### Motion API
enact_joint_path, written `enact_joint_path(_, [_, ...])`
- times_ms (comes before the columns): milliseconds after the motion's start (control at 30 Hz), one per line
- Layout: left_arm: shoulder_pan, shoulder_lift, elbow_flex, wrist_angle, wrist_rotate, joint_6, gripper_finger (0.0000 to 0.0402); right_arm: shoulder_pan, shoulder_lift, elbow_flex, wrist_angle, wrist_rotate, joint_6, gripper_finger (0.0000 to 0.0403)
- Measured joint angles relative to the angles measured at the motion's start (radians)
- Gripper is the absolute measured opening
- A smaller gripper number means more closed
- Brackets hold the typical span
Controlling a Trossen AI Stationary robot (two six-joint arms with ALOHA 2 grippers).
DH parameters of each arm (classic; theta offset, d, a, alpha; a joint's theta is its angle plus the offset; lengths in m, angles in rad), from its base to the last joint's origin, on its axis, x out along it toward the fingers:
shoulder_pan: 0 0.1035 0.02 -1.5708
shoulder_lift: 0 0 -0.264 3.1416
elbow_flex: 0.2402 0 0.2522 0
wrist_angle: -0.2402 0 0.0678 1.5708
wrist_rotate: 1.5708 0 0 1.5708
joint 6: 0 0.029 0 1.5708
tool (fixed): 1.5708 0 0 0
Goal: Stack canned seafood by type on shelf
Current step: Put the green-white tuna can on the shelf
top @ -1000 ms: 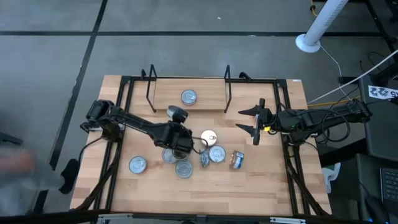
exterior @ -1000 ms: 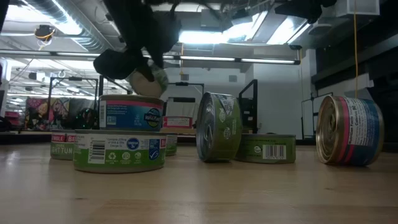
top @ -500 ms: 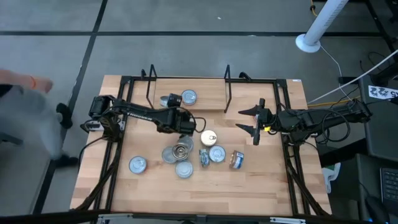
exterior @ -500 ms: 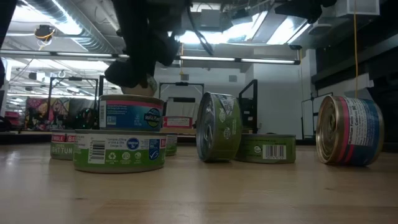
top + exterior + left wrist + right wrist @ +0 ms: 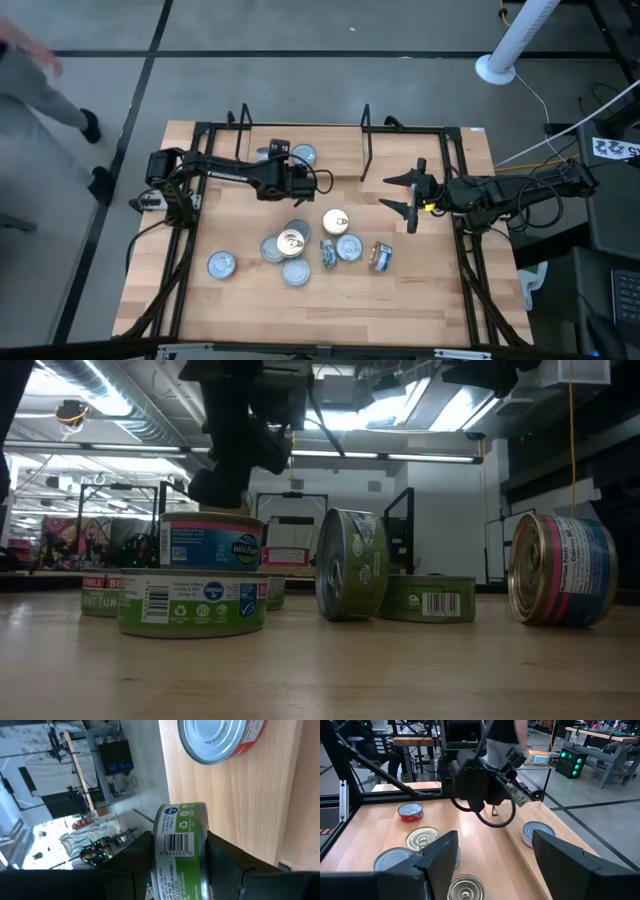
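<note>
Green-labelled tin is being held clenched in the left tool, hovering over the shelf beside a shelved tin; lowering comes next. Right tool is waiting, released, at right.

Bright ceiling lamps shine down, and the low view glares white around them. The counter looks evenly lit with soft shadows. A person is blurry.
</note>
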Motion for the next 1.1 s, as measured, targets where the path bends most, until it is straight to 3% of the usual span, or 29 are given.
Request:
enact_joint_path(433, [0.069, 0.044, -0.008, 0.075, -0.021, 0.035, 0.0153, 0.000, 0.000, 0.000, -0.002, 0.000, 0.000, 0.0256])
enact_joint_path(800, [0.080, 0.045, -0.142, 0.299, -0.018, 0.143, 0.0153, 0.000, 0.000, 0.000, -0.002, 0.000, -0.001, 0.0256])
enact_joint_path(1100, [0.080, 0.043, -0.164, 0.330, 0.042, 0.170, 0.0153, 0.000, 0.000, 0.000, -0.002, 0.000, -0.001, 0.0256])
